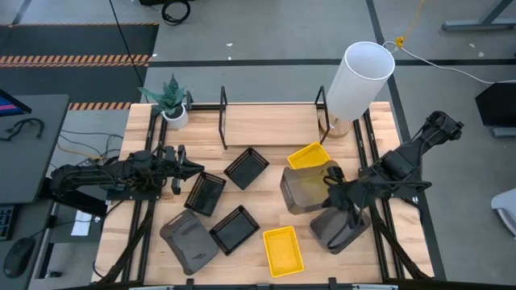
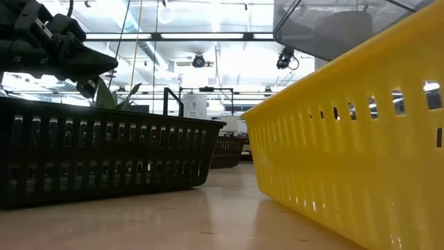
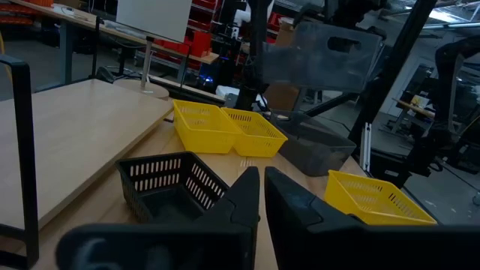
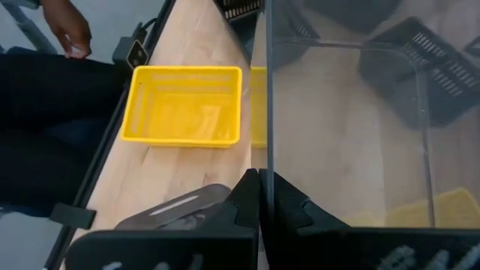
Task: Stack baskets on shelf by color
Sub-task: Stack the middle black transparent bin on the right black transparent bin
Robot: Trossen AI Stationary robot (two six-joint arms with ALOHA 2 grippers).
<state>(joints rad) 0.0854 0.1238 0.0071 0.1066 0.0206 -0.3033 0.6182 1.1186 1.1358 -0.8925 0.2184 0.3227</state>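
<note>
My right gripper (image 1: pixel 333 188) is shut on a large, see-through dark grey basket (image 1: pixel 305 190) held over the table's right middle. A yellow basket (image 1: pixel 309 155) lies just beyond it; the left wrist view shows two yellow baskets (image 3: pixel 225 127) side by side there. A third yellow basket (image 1: pixel 282 250) lies near the front edge. Two more grey baskets (image 1: pixel 339 229) (image 1: pixel 189 240) and three black slatted baskets (image 1: pixel 246 167) (image 1: pixel 205 193) (image 1: pixel 234 229) rest flat on the tabletop. My left gripper (image 1: pixel 192 167) is shut and hovers beside the black baskets. The shelf (image 1: pixel 266 125) runs along the far edge. My right gripper pinches the grey basket's side wall (image 4: pixel 267 142), one finger inside the basket and one outside. The fingers come from the table's right, slanting down. The basket is lifted clear of the table and hangs tilted in the air (image 3: pixel 330 56) above the yellow baskets.
A tall white cylinder (image 1: pixel 359 79) stands at the shelf's right end and a potted plant (image 1: pixel 172 101) at its left. Black rails (image 1: pixel 377 161) run along both table sides. A person's hand (image 4: pixel 67 30) shows beyond the table edge.
</note>
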